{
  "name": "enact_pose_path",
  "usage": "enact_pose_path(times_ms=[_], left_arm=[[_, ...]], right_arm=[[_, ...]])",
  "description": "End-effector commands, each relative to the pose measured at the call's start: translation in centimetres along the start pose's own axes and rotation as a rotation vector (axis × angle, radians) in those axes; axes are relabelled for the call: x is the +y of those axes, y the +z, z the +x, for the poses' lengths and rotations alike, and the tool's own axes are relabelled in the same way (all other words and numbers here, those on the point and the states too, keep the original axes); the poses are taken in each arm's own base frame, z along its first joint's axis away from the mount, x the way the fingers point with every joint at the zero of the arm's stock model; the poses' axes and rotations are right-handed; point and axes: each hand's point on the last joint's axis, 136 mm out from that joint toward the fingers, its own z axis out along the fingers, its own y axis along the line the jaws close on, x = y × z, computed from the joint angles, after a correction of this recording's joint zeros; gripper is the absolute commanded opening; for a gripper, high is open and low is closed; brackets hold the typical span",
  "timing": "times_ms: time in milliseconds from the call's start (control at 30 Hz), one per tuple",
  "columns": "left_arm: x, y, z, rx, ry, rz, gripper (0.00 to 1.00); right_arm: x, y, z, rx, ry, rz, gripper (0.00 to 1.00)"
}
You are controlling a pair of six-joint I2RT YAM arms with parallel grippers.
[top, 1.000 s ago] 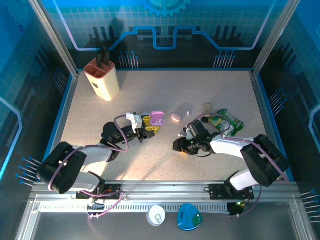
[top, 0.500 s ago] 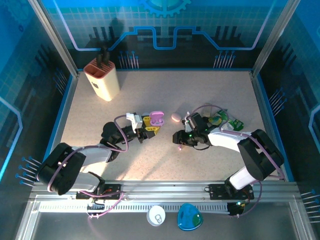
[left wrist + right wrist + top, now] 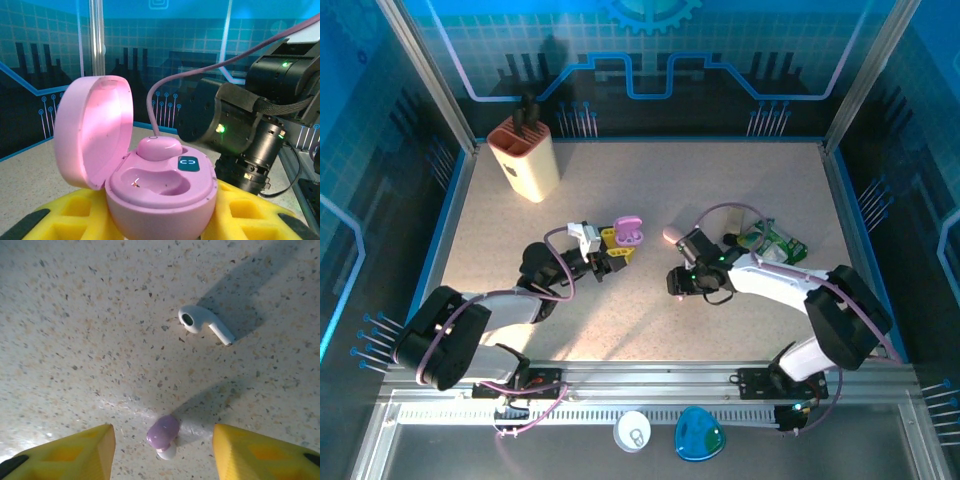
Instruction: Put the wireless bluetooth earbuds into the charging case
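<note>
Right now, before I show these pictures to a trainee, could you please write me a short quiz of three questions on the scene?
1. True or false: the lid of the case is shut.
2. What lies on the table between the fingers of the right gripper? A. a green bud; B. a lavender bud; C. nothing.
3. Fill in: the number of buds already seated in the case is ____.

Key: 1. False, the lid stands open. 2. B. 3. One, the pink bud; the other slot is empty.
</note>
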Motion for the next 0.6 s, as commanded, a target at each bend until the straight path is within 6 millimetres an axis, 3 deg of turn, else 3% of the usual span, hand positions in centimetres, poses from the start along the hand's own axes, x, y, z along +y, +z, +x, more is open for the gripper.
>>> enact_pose_path(times_ms=[0,300,567], left_arm=[[0.0,-0.3,-0.9,-0.033,0.016,-0.003,0.36],[0.2,-0.6,-0.9,-0.038,0.010,-0.010,0.36],[0.2,-0.7,-1.0,-0.045,0.009,-0.014,0.36]], right_arm=[[-2.1,-0.3,0.0,0.009,-0.116,0.247,0.56],[-0.9,1.1,1.1,0.093,-0.305,0.369,0.58],[-1.9,0.8,2.1,0.136,-0.341,0.396,0.59]])
